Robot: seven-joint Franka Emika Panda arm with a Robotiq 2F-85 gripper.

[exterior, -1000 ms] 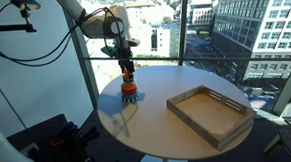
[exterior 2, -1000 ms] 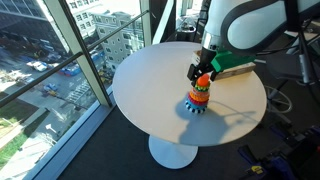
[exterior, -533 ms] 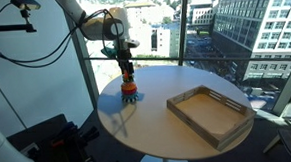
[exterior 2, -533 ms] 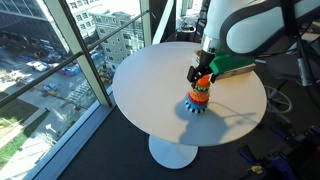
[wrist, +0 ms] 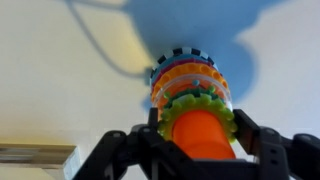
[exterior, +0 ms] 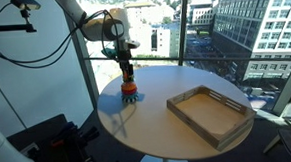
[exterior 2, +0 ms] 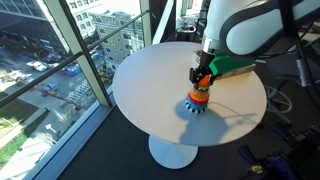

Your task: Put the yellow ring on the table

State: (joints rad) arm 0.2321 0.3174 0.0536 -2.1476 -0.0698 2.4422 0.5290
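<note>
Slightly lower and partly closed, the end effector [wrist: 200, 130] flanks the orange top piece, grip impossible to tell.

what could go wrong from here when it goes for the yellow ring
1. The gripper straddles the orange top piece, and the yellow ring sits just under it, so closing here might grab the wrong piece.
2. The ring stack stands free on the table; an upward pull that snags could lift or tip the whole stack.

The fingers [exterior 2: 195, 74] remain around the ring stack [exterior 2: 198, 101]; they moved down slightly and closed partway.
</note>
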